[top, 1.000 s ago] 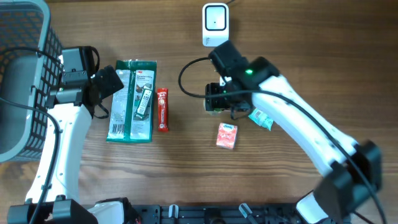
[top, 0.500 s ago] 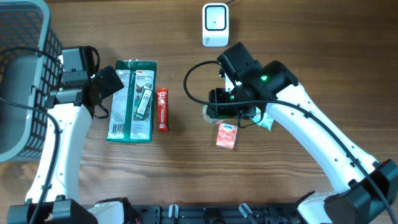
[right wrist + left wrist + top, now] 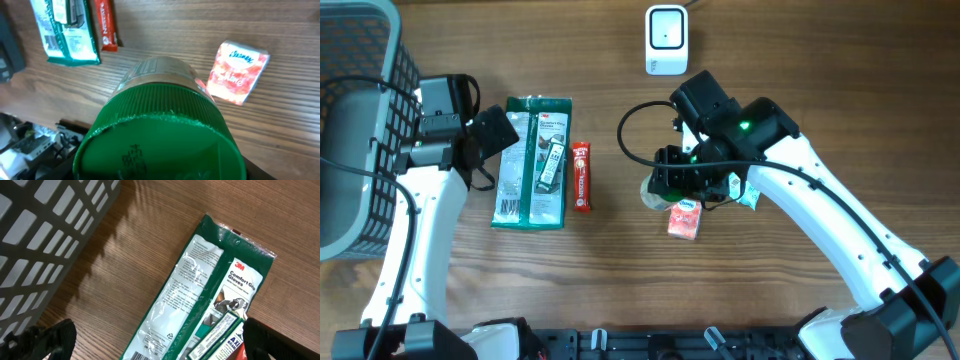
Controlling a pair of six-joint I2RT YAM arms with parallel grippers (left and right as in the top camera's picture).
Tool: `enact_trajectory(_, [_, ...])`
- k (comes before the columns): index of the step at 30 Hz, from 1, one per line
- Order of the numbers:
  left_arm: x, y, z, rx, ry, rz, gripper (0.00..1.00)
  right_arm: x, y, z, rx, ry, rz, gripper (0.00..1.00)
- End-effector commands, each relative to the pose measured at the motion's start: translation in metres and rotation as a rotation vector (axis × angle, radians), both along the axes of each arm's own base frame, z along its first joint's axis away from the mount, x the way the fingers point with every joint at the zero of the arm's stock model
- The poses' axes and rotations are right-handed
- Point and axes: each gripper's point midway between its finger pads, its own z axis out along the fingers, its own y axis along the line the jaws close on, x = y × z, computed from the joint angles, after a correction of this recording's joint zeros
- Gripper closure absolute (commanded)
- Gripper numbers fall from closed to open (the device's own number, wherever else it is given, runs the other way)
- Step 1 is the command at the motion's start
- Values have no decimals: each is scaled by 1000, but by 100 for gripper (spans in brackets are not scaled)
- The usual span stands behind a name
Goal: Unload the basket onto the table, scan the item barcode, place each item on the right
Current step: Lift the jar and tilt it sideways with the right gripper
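Green-lidded jar (image 3: 160, 125) is clamped in the right gripper (image 3: 682, 180), held near the Kleenex tissue pack (image 3: 685, 218); since a second ago we see it drawn back from the white scanner (image 3: 666, 38) and tilted; left gripper (image 3: 160, 342) gapes wide over the 3M gloves pack (image 3: 200, 295); wooden table (image 3: 840, 80); grey basket (image 3: 360, 120) at the left edge.

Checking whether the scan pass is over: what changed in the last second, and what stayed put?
The right gripper, shut on the green-lidded jar, carried it away from the scanner toward the tissue pack. Nothing was grasped or released. The left gripper stayed open over the gloves pack; the red bar did not move.
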Motion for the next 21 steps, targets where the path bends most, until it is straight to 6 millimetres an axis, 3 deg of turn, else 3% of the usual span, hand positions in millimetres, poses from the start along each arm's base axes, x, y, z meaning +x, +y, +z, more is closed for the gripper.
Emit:
enact_trajectory(1, [0,1,3,-5,-11,11,0,-9,12,18,96,25,8,96])
enact_trajectory(14, [0,1,3,-5,-11,11,0,-25,3,15,50,154,-118,96])
enact_trajectory(21, [0,1,3,-5,-11,11,0,-35,14,23,124,214,-94,91])
